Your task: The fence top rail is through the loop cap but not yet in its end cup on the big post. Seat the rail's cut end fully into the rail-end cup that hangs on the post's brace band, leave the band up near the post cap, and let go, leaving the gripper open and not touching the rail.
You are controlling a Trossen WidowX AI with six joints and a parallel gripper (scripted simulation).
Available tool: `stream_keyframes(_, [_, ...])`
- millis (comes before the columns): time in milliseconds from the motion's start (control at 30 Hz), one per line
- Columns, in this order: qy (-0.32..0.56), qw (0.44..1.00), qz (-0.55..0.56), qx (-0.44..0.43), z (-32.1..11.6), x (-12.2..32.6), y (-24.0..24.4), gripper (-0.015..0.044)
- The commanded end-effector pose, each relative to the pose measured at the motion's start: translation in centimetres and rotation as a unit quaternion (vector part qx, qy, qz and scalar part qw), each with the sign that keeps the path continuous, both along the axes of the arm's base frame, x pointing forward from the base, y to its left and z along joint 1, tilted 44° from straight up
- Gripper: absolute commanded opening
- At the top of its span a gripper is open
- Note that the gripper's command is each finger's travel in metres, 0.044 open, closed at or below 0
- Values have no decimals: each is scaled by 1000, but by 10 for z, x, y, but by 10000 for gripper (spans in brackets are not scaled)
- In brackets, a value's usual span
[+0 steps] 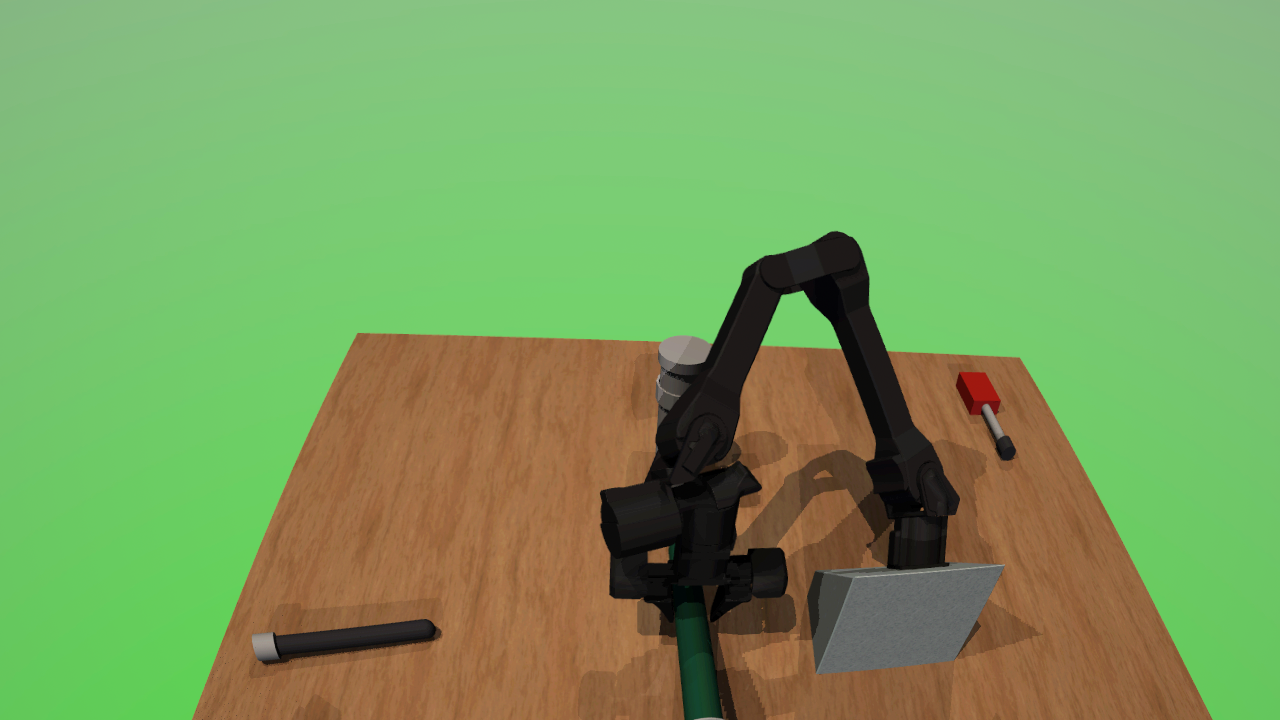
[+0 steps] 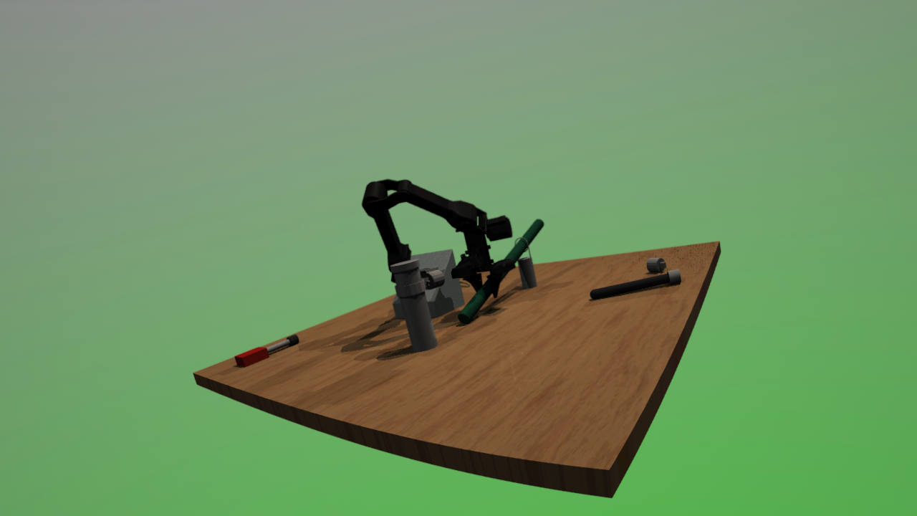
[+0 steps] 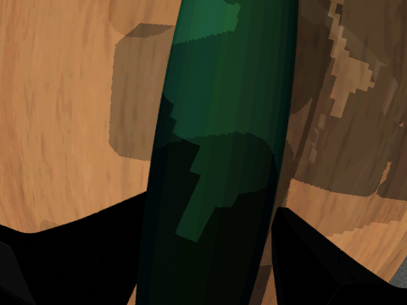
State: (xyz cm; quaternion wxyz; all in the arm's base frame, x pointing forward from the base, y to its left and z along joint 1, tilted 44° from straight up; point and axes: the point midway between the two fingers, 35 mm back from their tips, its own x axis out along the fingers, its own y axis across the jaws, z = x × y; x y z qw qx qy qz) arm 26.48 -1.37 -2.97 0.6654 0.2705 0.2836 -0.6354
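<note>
The green rail (image 1: pixel 698 662) (image 2: pixel 535 232) (image 3: pixel 233 85) slopes through the wire loop on the small grey post (image 2: pixel 526 272). Its lower end is at or near the table, short of the big post (image 2: pixel 420 320). The brace band (image 2: pixel 409 288) (image 1: pixel 664 392) sits just below the post cap (image 2: pixel 405 264) (image 1: pixel 683 353). The rail-end cup (image 2: pixel 435 277) hangs on the band, above the rail's lower end. My gripper (image 1: pixel 691 617) (image 2: pixel 487 292) (image 3: pixel 220 208) is partly open, its fingers straddling the rail. In the wrist view a narrow gap shows beside the right finger; any finger contact lower down is hidden.
A large grey block (image 1: pixel 904 622) (image 2: pixel 442 263) stands beside the arm's base. A red-handled tool (image 1: pixel 978 394) (image 2: pixel 251 356) lies near one table edge. A black rod with a grey cap (image 1: pixel 353 637) (image 2: pixel 631 286) lies across the table, with a short grey cylinder (image 2: pixel 654 264) behind it.
</note>
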Motion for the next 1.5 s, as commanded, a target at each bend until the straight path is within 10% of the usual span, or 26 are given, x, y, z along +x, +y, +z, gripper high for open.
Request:
stream_keyframes(0, [3, 1000, 1, -1, 0, -1, 0, 170])
stream_keyframes(400, [3, 1000, 1, -1, 4, 0, 3, 0])
stream_keyframes(1467, [5, 988, 6, -156, 82, 5, 27, 0])
